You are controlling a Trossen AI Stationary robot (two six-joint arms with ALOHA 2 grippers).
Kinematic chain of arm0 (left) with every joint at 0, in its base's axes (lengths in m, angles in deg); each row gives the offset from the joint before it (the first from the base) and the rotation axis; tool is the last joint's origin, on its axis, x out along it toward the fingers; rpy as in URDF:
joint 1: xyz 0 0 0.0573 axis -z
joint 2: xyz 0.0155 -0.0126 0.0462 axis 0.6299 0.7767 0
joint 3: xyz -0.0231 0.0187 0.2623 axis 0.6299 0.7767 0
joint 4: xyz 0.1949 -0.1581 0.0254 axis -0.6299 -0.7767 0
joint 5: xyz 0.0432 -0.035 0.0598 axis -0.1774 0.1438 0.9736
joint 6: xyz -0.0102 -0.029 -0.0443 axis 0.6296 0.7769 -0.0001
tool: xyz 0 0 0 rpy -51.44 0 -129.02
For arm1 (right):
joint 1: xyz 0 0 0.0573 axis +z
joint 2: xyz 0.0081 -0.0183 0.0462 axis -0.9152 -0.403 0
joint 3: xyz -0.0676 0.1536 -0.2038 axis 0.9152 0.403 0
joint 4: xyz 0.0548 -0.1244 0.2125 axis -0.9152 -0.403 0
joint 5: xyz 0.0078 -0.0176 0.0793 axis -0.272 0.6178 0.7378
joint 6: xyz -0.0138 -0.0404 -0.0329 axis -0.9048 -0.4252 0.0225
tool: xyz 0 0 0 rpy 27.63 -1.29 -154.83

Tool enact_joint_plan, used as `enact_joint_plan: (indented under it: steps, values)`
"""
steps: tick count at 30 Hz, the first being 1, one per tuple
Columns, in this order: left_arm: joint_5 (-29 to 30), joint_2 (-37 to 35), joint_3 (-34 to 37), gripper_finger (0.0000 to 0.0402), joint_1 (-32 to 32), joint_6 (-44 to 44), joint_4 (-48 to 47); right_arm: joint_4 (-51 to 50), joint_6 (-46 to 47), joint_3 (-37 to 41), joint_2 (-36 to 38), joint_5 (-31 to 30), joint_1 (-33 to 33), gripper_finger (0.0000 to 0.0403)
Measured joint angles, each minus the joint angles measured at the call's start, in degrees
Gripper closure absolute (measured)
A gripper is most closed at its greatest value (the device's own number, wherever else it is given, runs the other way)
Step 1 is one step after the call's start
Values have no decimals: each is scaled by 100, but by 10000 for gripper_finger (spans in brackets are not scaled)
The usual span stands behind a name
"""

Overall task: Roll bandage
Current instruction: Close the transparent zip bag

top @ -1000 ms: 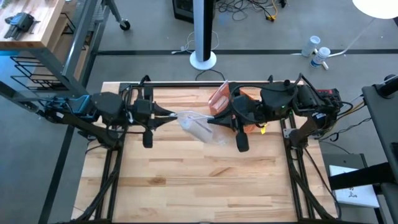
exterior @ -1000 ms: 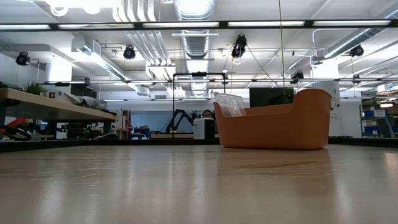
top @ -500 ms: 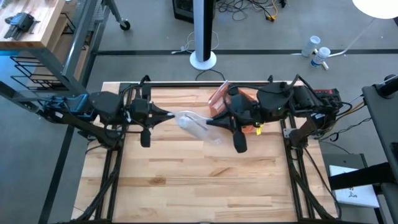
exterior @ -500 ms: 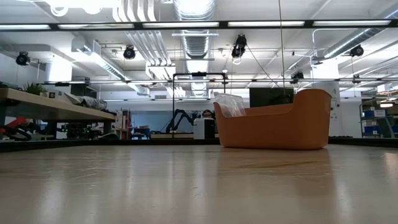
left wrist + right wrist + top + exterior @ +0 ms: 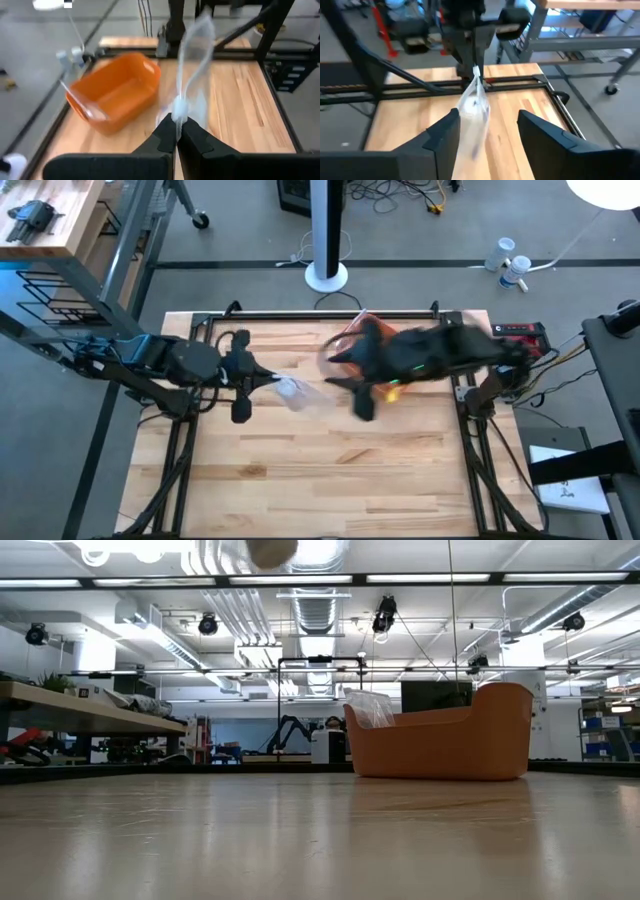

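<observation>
The near half of the pale wooden worktop (image 5: 330, 470) lies bare, so a gripper could pass freely there from side to side. Toward the far edge, the orange plastic tub (image 5: 116, 91) stands on the right half, partly under the right arm, and blocks that corner. Between the two arms, a clear plastic bag (image 5: 296, 392) hangs above the boards mid-table.

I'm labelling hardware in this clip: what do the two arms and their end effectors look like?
Both arms are dark, near black, with black cables along them. The left end effector has two slim dark fingers tapering to narrow tips. The right end effector has two broad, flat, dark fingers with angular edges. A small yellow tag shows on the right arm.
</observation>
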Motion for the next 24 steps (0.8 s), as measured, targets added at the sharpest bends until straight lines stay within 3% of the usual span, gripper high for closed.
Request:
enact_joint_plan:
  steps: [12,16,24]
  values:
    - [-1185,-65,0,401,103,1075,-494,1062,202,-1,-1103,723,-216,216]
    - [-1237,-66,0,401,101,1410,-551,1117,312,8,-1201,814,-223,227]
    - [-1396,-125,0,401,129,1216,-607,1109,224,5,-1181,809,-237,280]
